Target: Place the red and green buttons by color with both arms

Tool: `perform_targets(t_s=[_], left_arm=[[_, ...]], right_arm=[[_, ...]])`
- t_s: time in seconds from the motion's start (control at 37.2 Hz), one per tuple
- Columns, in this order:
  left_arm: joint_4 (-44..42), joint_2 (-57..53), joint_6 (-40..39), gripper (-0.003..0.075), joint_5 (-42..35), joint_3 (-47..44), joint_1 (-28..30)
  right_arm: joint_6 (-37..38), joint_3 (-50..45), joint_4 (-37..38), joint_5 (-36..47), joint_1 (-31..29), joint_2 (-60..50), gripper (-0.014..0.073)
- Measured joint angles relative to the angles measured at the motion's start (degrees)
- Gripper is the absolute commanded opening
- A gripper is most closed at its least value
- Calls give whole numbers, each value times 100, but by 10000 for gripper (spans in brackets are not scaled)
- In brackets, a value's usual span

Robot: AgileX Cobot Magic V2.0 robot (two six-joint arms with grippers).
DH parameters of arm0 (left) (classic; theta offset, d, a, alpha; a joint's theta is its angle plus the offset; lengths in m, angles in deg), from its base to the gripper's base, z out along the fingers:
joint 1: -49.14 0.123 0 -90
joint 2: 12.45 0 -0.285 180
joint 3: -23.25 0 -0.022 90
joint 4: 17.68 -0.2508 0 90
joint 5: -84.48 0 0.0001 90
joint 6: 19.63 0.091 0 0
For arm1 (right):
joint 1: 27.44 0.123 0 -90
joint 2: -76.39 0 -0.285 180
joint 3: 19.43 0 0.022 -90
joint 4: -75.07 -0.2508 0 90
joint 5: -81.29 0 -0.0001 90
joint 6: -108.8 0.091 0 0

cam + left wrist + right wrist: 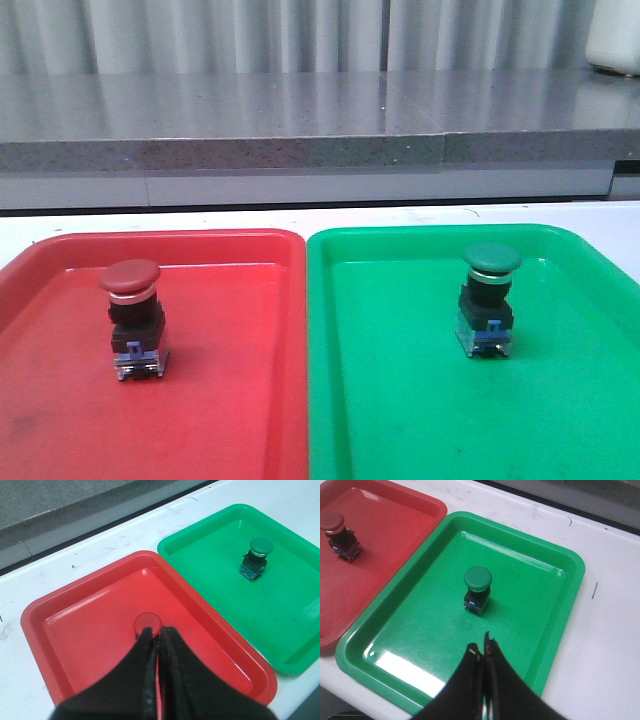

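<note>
The red button (132,295) stands upright in the red tray (60,400). The green button (488,290) stands upright in the green tray (400,420). Neither gripper shows in the front view. In the left wrist view my left gripper (157,631) is shut and empty, held above the red tray with its tips just short of the red button's cap (148,623). In the right wrist view my right gripper (481,649) is shut and empty above the green tray (540,645), a little short of the green button (477,587).
The two trays lie side by side on a white table (600,215), red on the left and green on the right. A grey stone ledge (300,130) runs behind the table. A white container (615,40) stands on it at the far right.
</note>
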Motion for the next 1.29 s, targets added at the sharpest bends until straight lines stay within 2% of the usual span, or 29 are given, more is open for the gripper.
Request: perform_targets(t_s=[0.27, 0.43, 0.62, 0.83, 0.99, 1.29], left_arm=[[0, 0, 0, -20, -31, -19, 0], [4, -451, 0, -20, -456, -309, 102], [4, -1545, 0, -20, -1675, -1218, 917], [4, -2830, 0, -20, -2768, -2921, 2148], [4, -3476, 0, -20, -3306, -3962, 2593], [14, -3568, 0, -20, -3737, -4130, 3114]], right_arm=[[0, 0, 0, 0, 0, 0, -70], [0, 0, 0, 0, 0, 0, -70], [0, 0, 0, 0, 0, 0, -70], [0, 0, 0, 0, 0, 0, -70], [0, 0, 0, 0, 0, 0, -70], [0, 0, 0, 0, 0, 0, -70]])
